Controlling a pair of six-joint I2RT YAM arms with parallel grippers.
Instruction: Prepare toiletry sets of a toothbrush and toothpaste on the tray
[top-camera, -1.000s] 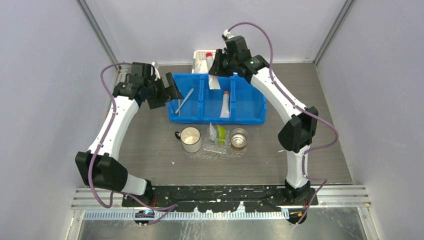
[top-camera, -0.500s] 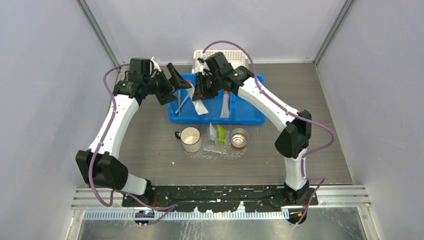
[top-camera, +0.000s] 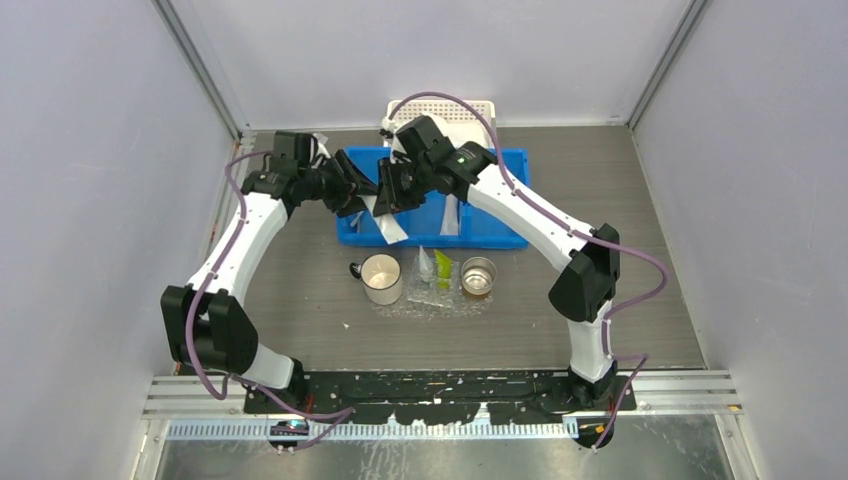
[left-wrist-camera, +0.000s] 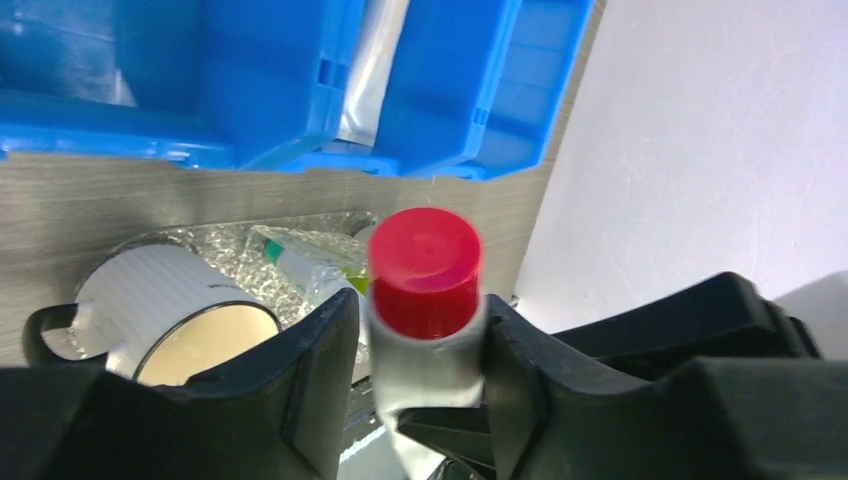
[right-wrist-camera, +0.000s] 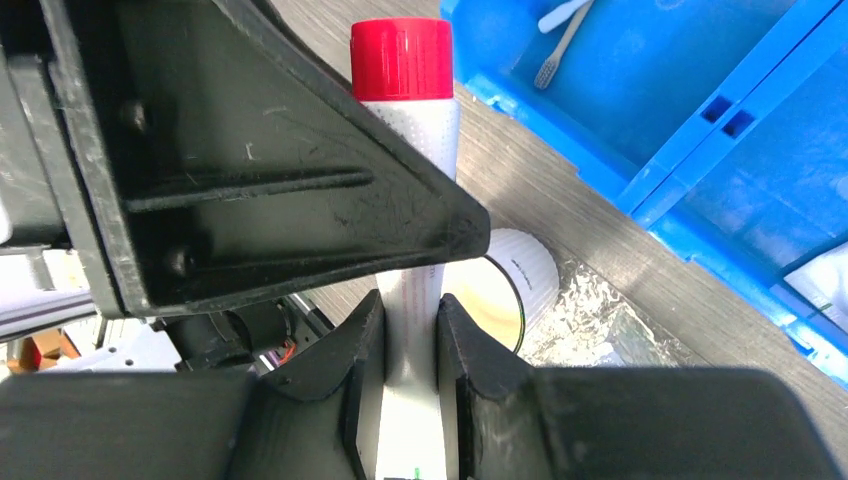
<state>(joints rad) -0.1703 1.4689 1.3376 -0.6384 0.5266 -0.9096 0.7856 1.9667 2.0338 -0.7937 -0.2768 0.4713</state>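
Observation:
A white toothpaste (top-camera: 391, 226) tube with a red cap (left-wrist-camera: 425, 270) hangs in the air over the left end of the blue bin (top-camera: 490, 228). My right gripper (right-wrist-camera: 410, 350) is shut on the tube's flat body (right-wrist-camera: 407, 130). My left gripper (left-wrist-camera: 420, 352) is closing on the same tube just below the cap, facing the right one. A toothbrush (right-wrist-camera: 556, 42) lies in the bin's left compartment. The clear tray (top-camera: 402, 305) sits in front of the bin and holds a green toothpaste (top-camera: 442, 268) and a wrapped piece (left-wrist-camera: 300, 262).
A white mug (top-camera: 381, 278) stands at the tray's left and a metal cup (top-camera: 478, 276) at its right. A white perforated basket (top-camera: 455, 106) sits behind the bin. Another tube (top-camera: 451, 215) lies in the bin's middle compartment.
My right gripper carried the toothpaste from the basket leftwards across the bin. The left gripper came in from the left with jaws wide and began to close round the tube's cap end.

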